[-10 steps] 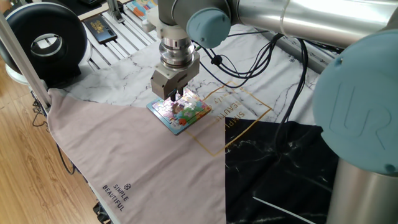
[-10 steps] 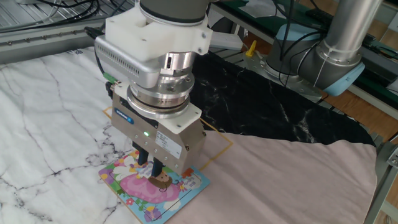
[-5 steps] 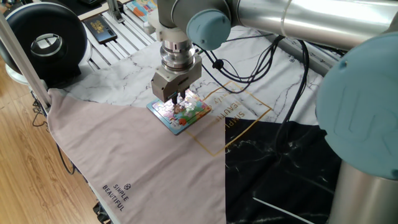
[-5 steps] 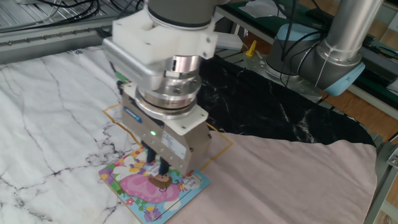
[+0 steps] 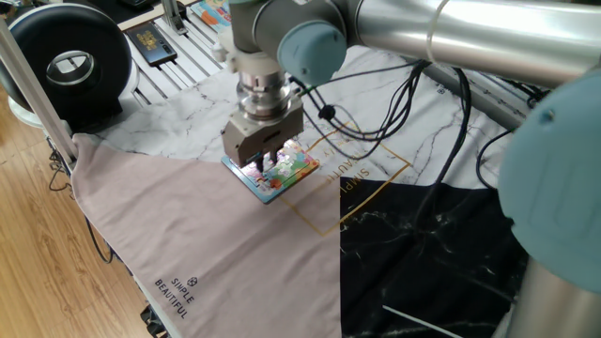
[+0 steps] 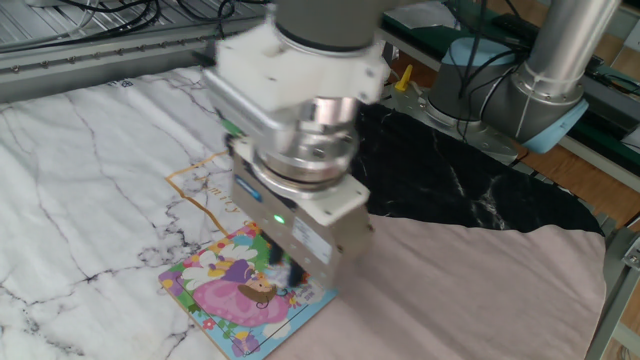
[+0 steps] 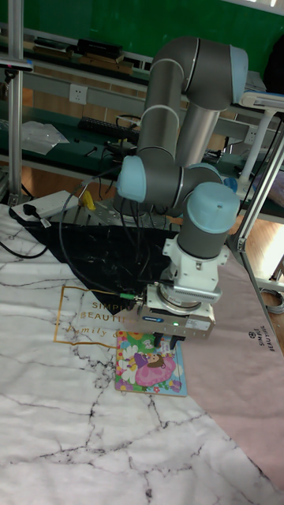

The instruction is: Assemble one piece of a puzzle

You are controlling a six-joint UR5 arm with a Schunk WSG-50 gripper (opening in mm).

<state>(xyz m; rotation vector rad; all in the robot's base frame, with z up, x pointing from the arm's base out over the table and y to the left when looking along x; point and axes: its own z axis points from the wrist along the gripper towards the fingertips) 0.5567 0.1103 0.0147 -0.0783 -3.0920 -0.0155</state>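
The puzzle (image 5: 289, 169) (image 6: 232, 296) (image 7: 145, 364) is a small square board with a pastel cartoon picture and a thin blue rim, lying flat on the marble-print cloth. My gripper (image 5: 264, 158) (image 6: 284, 272) (image 7: 169, 344) hangs straight down over the board's edge on the pinkish-area side, its fingertips at or just above the picture. The fingers stand close together, but motion blur and the gripper body hide the tips. No loose piece shows between them.
A pinkish area (image 5: 207, 244) and a black area of the same cloth (image 5: 423, 253) adjoin the marble print beside the board. A round black device (image 5: 70, 61), a dark card (image 5: 150, 42) and an orange-edged picture board (image 5: 211, 11) lie at the back. Cables (image 5: 413, 94) trail from the arm.
The gripper has slid sideways across the puzzle, from over its middle toward the edge by the pinkish area. The board has stayed in place.
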